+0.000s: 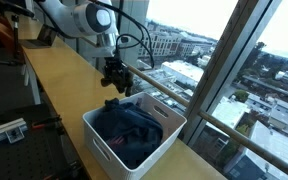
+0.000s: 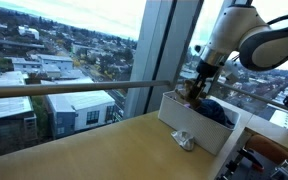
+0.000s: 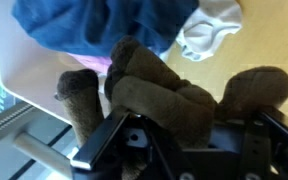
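Observation:
My gripper (image 3: 174,128) is shut on a brown plush toy (image 3: 159,92), whose stubby limbs stick out past the fingers in the wrist view. Beyond the toy lie a dark blue cloth (image 3: 94,25) and a white cloth (image 3: 214,30). In both exterior views the gripper (image 1: 116,80) (image 2: 194,88) hangs just above the rim of a white bin (image 1: 102,140) (image 2: 189,120). The bin holds the bundled blue cloth (image 1: 131,125) (image 2: 220,112). The toy shows only as a dark lump at the fingers there.
The bin stands on a long wooden counter (image 1: 54,70) along a tall window with a metal rail (image 2: 74,88). A small white crumpled thing (image 2: 185,140) lies on the counter beside the bin. The robot arm (image 1: 79,18) reaches in from above.

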